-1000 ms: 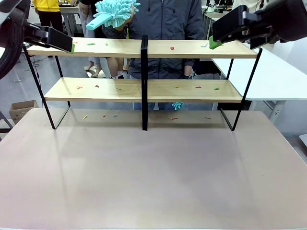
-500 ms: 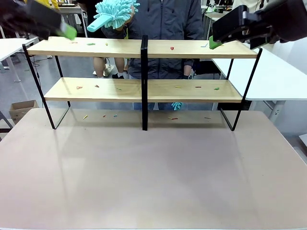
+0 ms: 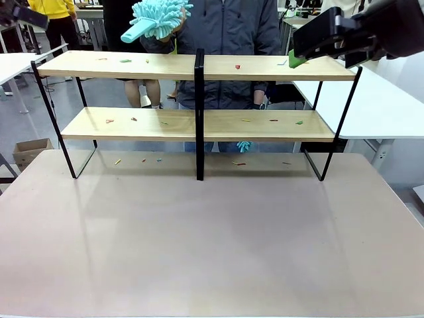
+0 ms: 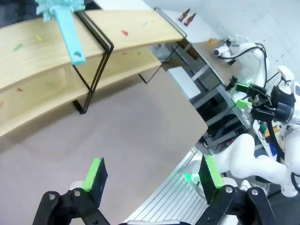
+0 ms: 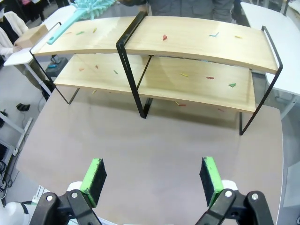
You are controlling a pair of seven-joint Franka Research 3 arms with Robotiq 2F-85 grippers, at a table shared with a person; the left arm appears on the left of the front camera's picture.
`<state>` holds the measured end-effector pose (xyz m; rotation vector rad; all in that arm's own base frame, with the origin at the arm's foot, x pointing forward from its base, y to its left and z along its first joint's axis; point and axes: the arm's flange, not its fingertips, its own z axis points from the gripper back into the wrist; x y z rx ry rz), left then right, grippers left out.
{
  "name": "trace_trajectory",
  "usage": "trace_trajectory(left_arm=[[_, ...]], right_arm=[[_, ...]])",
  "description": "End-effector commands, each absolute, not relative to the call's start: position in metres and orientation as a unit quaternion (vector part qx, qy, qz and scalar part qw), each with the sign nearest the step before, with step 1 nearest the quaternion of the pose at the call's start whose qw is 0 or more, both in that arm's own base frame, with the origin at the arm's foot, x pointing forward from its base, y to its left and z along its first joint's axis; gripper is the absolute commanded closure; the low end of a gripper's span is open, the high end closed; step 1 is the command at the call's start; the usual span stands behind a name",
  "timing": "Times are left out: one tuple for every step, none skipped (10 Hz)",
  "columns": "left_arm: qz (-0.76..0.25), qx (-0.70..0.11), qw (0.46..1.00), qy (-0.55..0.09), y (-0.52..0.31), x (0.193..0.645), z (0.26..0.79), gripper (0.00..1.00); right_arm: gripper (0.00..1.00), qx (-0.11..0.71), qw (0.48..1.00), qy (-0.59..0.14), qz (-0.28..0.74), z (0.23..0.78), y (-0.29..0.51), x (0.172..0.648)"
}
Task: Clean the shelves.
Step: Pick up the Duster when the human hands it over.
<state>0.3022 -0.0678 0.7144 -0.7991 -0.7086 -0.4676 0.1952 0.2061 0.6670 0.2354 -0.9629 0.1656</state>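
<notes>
Two long light-wood boards, one above the other on a thin black frame, make up the shelves [image 3: 278, 67]. They stand on the far half of the table [image 3: 212, 252], long axis running left to right, open front facing the robot. The left gripper [image 4: 152, 169] hangs high at the left, green pads wide apart and empty. A person holds a teal duster [image 3: 159, 16] over the upper left board. Small coloured scraps [image 3: 126, 61] dot both boards. A black centre post [image 3: 199, 112] divides the rack. The right gripper [image 5: 151, 176] hovers by the upper right end, pads spread, empty.
</notes>
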Motion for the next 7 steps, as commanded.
trace_trajectory(left_arm=[[-0.173,-0.409,0.854,-0.271,-0.062,0.364,0.724,0.0],[-0.129,-0.45,0.848,-0.247,-0.055,0.401,0.722,0.0],[-0.08,-0.483,0.839,-0.239,-0.051,0.439,0.713,0.0],[-0.051,-0.533,0.815,-0.221,-0.047,0.479,0.698,0.0],[-0.031,-0.573,0.795,-0.198,-0.05,0.51,0.683,0.0],[-0.014,-0.58,0.798,-0.166,-0.058,0.537,0.668,0.0],[-0.004,-0.578,0.802,-0.152,-0.068,0.552,0.653,0.0]], right_arm=[[0.0,0.111,0.876,-0.462,0.077,0.667,0.205,0.196],[0.0,0.111,0.876,-0.462,0.077,0.667,0.205,0.196],[0.0,0.111,0.876,-0.462,0.077,0.667,0.205,0.196],[0.0,0.111,0.876,-0.462,0.077,0.667,0.205,0.196],[0.0,0.111,0.876,-0.462,0.077,0.667,0.205,0.196],[0.0,0.111,0.876,-0.462,0.077,0.667,0.205,0.196],[0.0,0.111,0.876,-0.462,0.077,0.667,0.205,0.196]])
